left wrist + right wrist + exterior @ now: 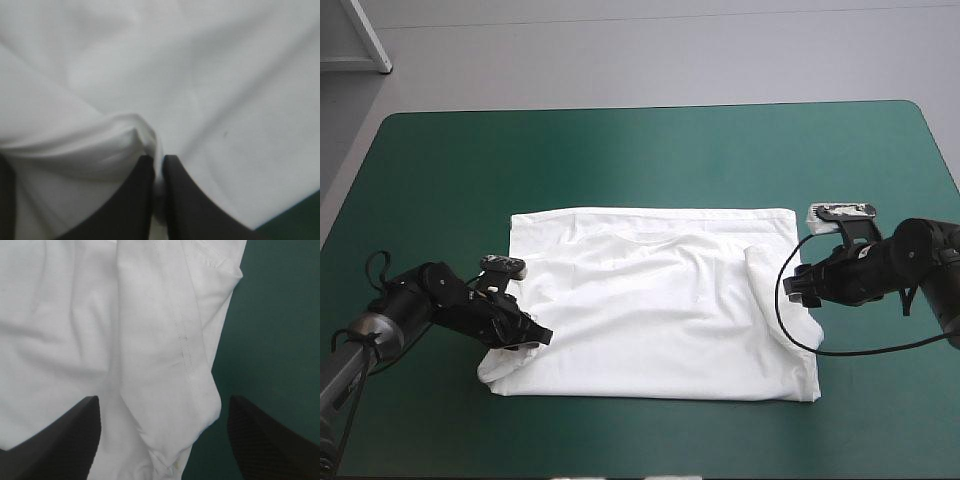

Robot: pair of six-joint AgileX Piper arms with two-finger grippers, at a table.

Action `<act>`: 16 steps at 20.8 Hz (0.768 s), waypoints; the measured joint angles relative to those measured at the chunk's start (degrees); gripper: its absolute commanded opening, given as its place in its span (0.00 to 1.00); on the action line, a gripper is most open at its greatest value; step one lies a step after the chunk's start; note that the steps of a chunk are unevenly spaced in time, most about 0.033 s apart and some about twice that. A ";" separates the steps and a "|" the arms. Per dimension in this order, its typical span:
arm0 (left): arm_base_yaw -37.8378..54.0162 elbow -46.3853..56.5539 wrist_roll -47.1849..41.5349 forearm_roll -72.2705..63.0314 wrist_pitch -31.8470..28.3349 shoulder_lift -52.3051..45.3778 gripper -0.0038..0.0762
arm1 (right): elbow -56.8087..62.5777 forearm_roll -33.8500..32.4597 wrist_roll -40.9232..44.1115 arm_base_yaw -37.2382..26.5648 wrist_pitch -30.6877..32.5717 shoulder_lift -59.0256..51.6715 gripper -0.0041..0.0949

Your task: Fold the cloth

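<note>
We see one white short-sleeved cloth T-shirt (660, 320) spread flat near the middle of the desk with the teal-green cover (620, 160). Its long axis runs left to right across the desk and its far edge is straight. Two tools, one per arm. The left tool (159, 160), two broad black curved fins, is clamped on the T-shirt — a ridge of white cloth is pinched between the tips — at the near-left corner, which bunches a little in the high view. The right tool (164, 402), same black fins, stands wide apart and holds nothing. A folded-in sleeve (167, 340) with a stitched hem lies between its fingers at the T-shirt's right edge, bare cover just beside it. So the T-shirt lies inward from both tools, between them; the left is on cloth, the right is at the edge but not gripping. We judge the next move turns on the right tool pinching that right edge to match the left — which way the fold then goes we cannot tell. Count: one T-shirt, two tools, one desk.
</note>
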 measured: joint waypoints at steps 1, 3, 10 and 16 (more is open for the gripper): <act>-1.32 0.00 0.19 0.18 -0.01 0.00 0.38 | 0.00 0.00 0.00 0.00 0.00 0.00 0.72; -3.48 0.00 0.19 1.05 0.06 0.00 0.60 | 0.00 0.00 0.00 0.00 0.05 0.00 0.72; -6.08 -8.85 -12.80 9.60 7.48 0.00 0.61 | 0.00 -0.12 0.00 0.00 0.17 0.05 0.72; -6.08 -23.14 -28.26 26.13 18.27 -2.83 0.60 | 0.00 -0.19 1.49 0.00 5.49 0.05 0.72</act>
